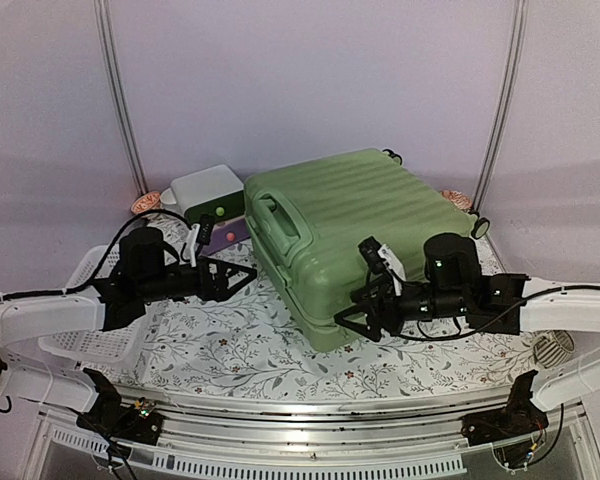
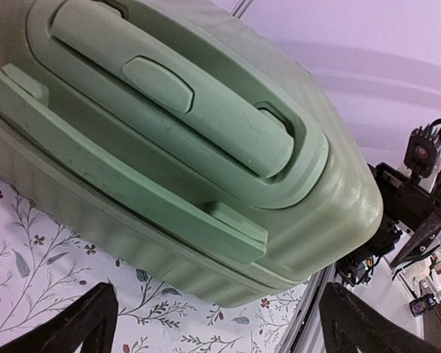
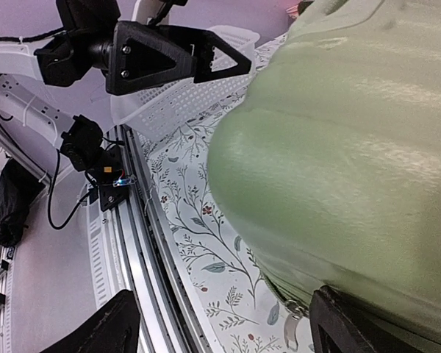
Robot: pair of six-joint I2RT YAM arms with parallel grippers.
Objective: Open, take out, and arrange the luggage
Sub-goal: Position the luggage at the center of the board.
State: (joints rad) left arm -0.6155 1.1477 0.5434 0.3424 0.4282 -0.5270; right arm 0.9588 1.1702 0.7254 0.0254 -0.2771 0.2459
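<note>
Pale lilac walls [image 1: 300,80] back a table covered with a white cloth printed with leafy sprigs [image 1: 240,345], seen from above. At centre right of the overhead frame lies the luggage [image 1: 370,230], a large light-green hard-shell suitcase with a ribbed shell. It rests flat on the cloth with its two halves closed together, and black wheels [image 1: 480,228] show at its far right corners. Its green carry handle [image 1: 280,222] sits in a recess on the side that faces left. At centre left, the left gripper [image 1: 248,275] points toward that handle side, near the case but apart from it. In the left wrist view its two black fingers [image 2: 88,323] stand wide apart at the bottom corners, with nothing between them but cloth and the suitcase edge beyond. At lower right of the overhead frame, the right gripper [image 1: 352,322] points at the near corner of the suitcase. In the right wrist view its fingers [image 3: 103,331] are also spread apart. One is out over the table's edge and the other is close under the green shell, and nothing is clamped. A small white-and-green drawer box [image 1: 208,192] stands just beside the suitcase at upper left. A white perforated plastic basket [image 1: 90,340] sits at the left edge under the left arm.
</note>
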